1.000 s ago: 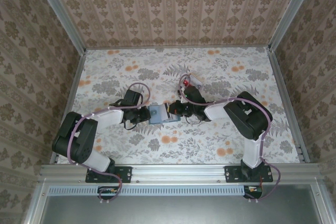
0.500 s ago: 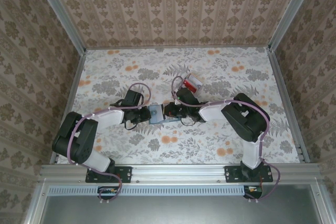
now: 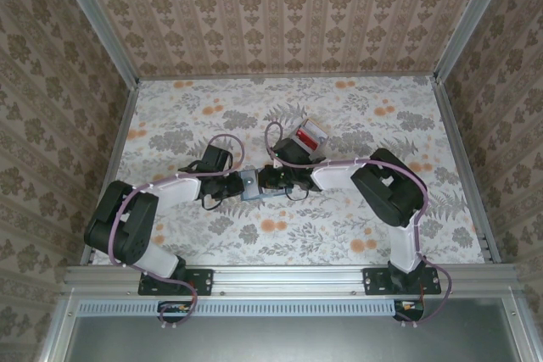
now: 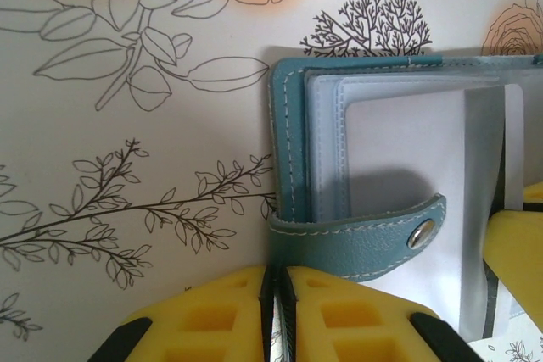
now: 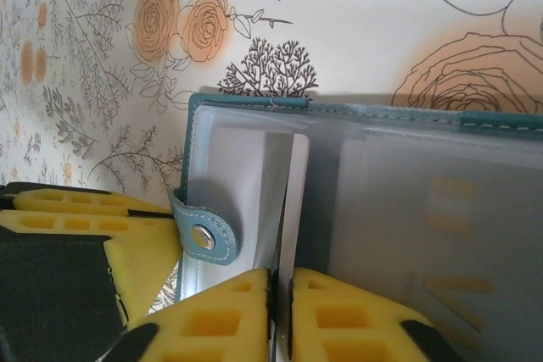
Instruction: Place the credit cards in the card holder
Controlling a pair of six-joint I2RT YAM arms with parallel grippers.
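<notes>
The teal card holder (image 3: 252,186) lies open on the flowered table between my two grippers. In the left wrist view my left gripper (image 4: 277,273) is shut on the near edge of the holder's cover (image 4: 293,167), just left of its snap strap (image 4: 420,233). From the other side my right gripper (image 5: 282,275) has its pads close against a white credit card (image 5: 294,201), which stands on edge and reaches into the holder's pale sleeves (image 5: 407,209). Behind the right wrist, a pile of red and grey-white credit cards (image 3: 307,136) rests on the table.
The flowered table top (image 3: 356,218) spreads out on all sides and is boxed in by patterned walls (image 3: 51,82). Both arms' cables loop above the wrists near the holder. My left gripper's yellow fingers (image 5: 76,226) sit close to the right gripper's left side.
My right arm has slid left toward the holder with the white card, uncovering the red and white pile behind it. The left arm and the holder have stayed put.
</notes>
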